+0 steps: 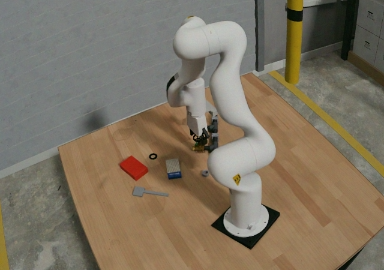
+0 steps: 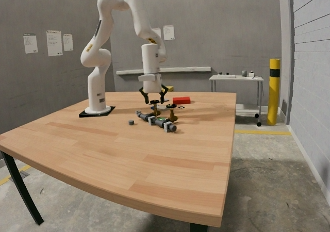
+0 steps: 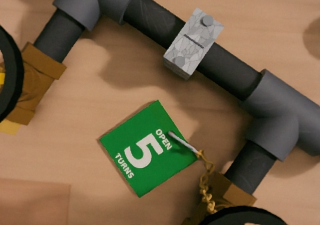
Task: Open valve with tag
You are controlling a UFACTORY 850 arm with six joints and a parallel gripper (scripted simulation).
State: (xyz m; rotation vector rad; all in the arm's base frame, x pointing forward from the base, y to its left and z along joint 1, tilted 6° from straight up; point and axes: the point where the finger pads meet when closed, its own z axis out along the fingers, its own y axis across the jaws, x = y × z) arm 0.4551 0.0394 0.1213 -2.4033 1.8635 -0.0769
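Note:
A grey pipe [image 3: 200,45] lies on the wooden table with two brass valves branching off it, each with a black handwheel. A green tag [image 3: 147,150] reads "OPEN 5 TURNS". Its chain [image 3: 205,185] runs to the valve whose handwheel [image 3: 240,216] shows at the bottom edge of the wrist view. The other handwheel [image 3: 7,70] is at the left edge. In the exterior view, my gripper [image 2: 154,99] points straight down with its fingers wide on either side of the rear handwheel [image 2: 154,101]. The front valve [image 2: 171,106] stands free. The fingers are hidden in the wrist view.
A red block [image 1: 133,167], a black ring [image 1: 152,156], a grey and blue box [image 1: 173,168], a small grey cylinder [image 1: 204,173] and a grey paddle-shaped tool [image 1: 149,192] lie left of the pipe. The arm's base [image 1: 246,220] stands nearer the front.

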